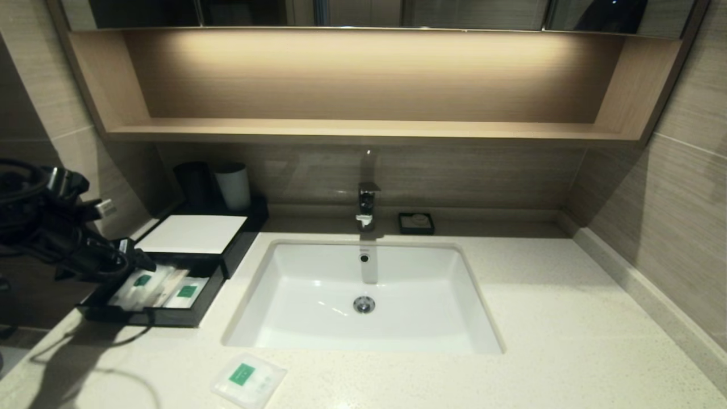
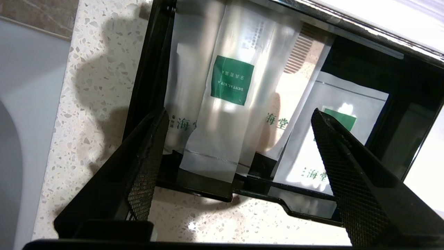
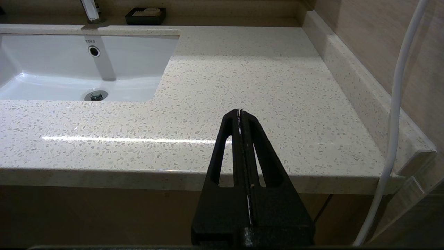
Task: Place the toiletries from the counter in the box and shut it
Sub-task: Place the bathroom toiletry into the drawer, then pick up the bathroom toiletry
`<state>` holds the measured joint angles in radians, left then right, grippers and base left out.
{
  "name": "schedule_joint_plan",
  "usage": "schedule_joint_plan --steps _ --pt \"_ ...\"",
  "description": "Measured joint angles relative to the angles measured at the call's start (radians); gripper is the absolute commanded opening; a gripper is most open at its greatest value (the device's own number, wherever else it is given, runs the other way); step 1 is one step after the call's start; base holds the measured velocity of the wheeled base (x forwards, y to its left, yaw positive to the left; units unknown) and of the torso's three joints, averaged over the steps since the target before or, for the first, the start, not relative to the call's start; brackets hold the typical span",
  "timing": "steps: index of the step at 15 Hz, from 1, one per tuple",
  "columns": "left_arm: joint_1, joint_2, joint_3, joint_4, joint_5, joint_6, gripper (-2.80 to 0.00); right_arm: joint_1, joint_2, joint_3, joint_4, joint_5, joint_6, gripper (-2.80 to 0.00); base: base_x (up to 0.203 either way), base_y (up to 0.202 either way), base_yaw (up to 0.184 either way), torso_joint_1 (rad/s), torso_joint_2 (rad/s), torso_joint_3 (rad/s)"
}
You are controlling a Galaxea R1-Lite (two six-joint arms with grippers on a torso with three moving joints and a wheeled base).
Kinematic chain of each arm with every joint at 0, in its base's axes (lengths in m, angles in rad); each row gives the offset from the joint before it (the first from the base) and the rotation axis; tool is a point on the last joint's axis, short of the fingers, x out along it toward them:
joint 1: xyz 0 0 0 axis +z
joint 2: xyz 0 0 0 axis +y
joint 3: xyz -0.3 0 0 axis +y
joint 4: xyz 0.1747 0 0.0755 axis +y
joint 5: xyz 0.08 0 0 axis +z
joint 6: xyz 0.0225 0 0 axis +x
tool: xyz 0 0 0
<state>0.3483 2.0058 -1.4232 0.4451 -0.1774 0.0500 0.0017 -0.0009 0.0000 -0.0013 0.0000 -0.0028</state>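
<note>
The black box [image 1: 238,238] with a white top panel stands at the counter's [image 1: 568,318] back left, its drawer [image 1: 153,317] pulled out. A long thin green-labelled packet [image 1: 142,281] lies in the drawer beside other packets, clearer in the left wrist view [image 2: 229,80]. A flat squarish packet [image 1: 248,379] lies on the counter in front of the sink [image 1: 363,335]. My left gripper [image 1: 139,258] hovers over the drawer's left end, open and empty [image 2: 239,114]. My right gripper [image 3: 240,111] is shut and empty, off the counter's front right edge, out of the head view.
A faucet [image 1: 367,204] and a small dark soap dish [image 1: 416,222] stand behind the sink. A dark cup [image 1: 193,182] and a white cup [image 1: 234,184] stand behind the box. A wooden shelf [image 1: 363,129] runs above. Walls close both sides.
</note>
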Motion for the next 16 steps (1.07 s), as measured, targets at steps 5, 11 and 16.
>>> schedule_joint_plan --steps 5,11,16 --pt "-0.001 -0.061 0.031 0.005 0.001 0.004 0.00 0.000 0.000 0.000 0.000 0.000 0.000 -2.80 0.000 0.000 0.000 0.000 0.00 0.000" --pt "-0.056 -0.201 0.128 0.003 -0.083 0.005 0.00 0.000 0.000 0.000 0.001 0.000 0.000 -2.80 0.000 0.000 0.000 0.000 0.00 0.000" --pt "-0.146 -0.342 0.218 0.014 -0.129 -0.001 -2.80 0.000 0.000 0.000 0.000 0.000 0.000 -2.80 0.000 0.000 0.000 0.000 0.00 0.000"
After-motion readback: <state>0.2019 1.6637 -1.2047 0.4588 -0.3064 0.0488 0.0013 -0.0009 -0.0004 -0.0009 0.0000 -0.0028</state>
